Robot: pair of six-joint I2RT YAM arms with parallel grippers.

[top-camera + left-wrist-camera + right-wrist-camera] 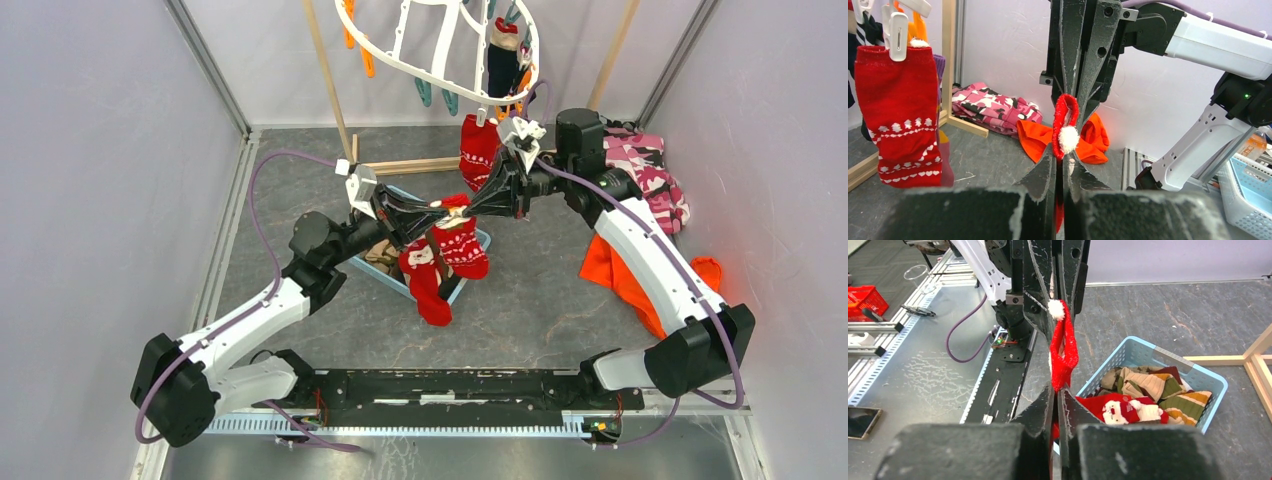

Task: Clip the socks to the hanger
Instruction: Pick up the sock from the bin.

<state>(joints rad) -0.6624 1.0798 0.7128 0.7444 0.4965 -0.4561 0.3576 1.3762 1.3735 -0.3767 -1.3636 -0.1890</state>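
While the two arms meet nose to nose above the light blue plastic basket (1148, 347), they're both pinching the same long red fabric sock with white patterns (460, 248) by its cuff. The left gripper (1060, 160) has its jaws squeezed tight on one end of the cuff, right by the little white pom-pom. The right gripper (1057, 395) is clamped just as tight on the other end, so the cuff is pulled into a thin loop between the two sets of fingertips. The rest of the sock dangles over the basket, which holds more socks: beige-brown striped ones and a red one.

The large white plastic oval hanger with cross bars (400, 62) hangs at the back, above the grippers. A second red patterned sock (898, 115) is pinned to it by a white clip (898, 30), with a dark navy sock (500, 65) next to it.

Over on the right side of the grey table (540, 300) lie a pink camouflage garment (650, 175) and a bright orange cloth (610, 270). A light wooden pole rack (330, 75) stands at the back.
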